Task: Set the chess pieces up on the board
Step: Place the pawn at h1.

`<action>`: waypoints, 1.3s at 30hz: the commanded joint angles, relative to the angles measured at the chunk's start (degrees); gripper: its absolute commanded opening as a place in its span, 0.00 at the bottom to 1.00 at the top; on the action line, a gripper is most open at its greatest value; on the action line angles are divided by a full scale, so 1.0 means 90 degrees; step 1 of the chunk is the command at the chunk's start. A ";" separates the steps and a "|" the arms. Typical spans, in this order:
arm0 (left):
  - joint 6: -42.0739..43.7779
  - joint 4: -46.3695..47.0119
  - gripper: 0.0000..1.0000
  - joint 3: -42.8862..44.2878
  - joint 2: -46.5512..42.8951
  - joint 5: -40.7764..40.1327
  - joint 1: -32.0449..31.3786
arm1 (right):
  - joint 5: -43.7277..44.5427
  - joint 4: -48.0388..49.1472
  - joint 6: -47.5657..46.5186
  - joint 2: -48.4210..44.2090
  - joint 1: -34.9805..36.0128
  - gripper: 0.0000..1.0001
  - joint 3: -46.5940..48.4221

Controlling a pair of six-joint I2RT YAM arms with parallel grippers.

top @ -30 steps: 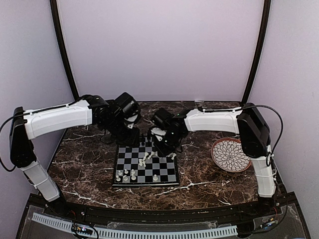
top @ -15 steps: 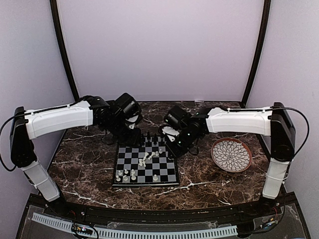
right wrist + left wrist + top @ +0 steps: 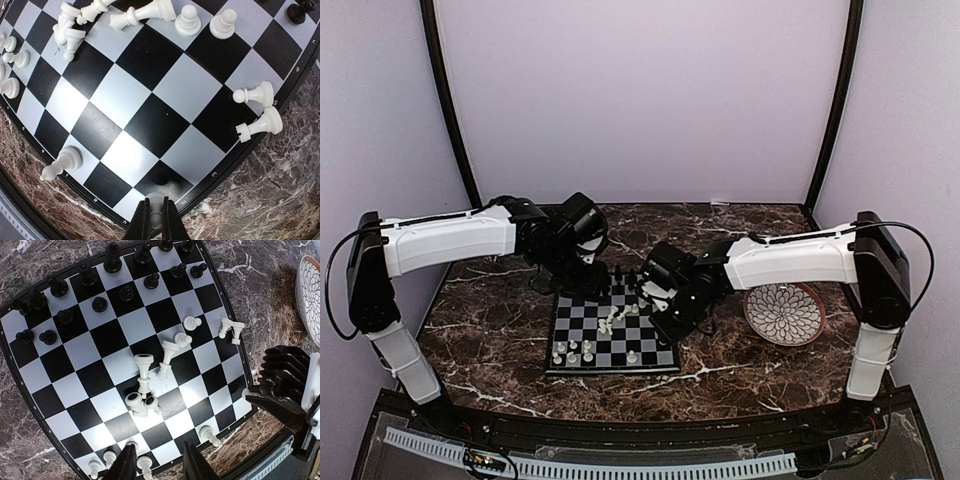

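1. Right end effector pinches a cream-white chessman at the right edge of the chessboard.
2. Left end effector hovers spread, empty.
3. Likely next: set it upright on its second-row square.

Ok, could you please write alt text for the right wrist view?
The right gripper is shut on a small white chess piece over the rim of the chessboard. Several other white pieces lie toppled on the squares.
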 commanded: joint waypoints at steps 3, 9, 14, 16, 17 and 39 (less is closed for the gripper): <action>-0.0051 -0.0163 0.34 -0.0044 -0.0033 0.0008 0.0020 | 0.0129 0.0051 0.0041 0.0261 0.0018 0.02 0.0264; -0.0042 -0.0165 0.34 -0.0052 -0.0009 -0.0003 0.0020 | 0.0138 -0.0007 0.0033 0.0367 0.0019 0.04 0.0317; -0.0036 -0.0145 0.34 -0.0055 -0.0003 -0.0009 0.0020 | 0.0115 -0.0085 0.0029 0.0428 0.0018 0.05 0.0352; -0.0036 -0.0146 0.34 -0.0055 0.0015 -0.0013 0.0023 | 0.0092 -0.0081 0.0023 0.0436 0.0029 0.07 0.0347; -0.0033 -0.0146 0.34 -0.0055 0.0021 -0.0006 0.0019 | 0.0090 -0.0093 0.0021 0.0443 0.0034 0.08 0.0355; -0.0009 -0.0184 0.34 0.0014 0.0017 -0.0138 0.0024 | 0.0552 -0.0303 -0.0358 0.0325 0.0008 0.26 0.1060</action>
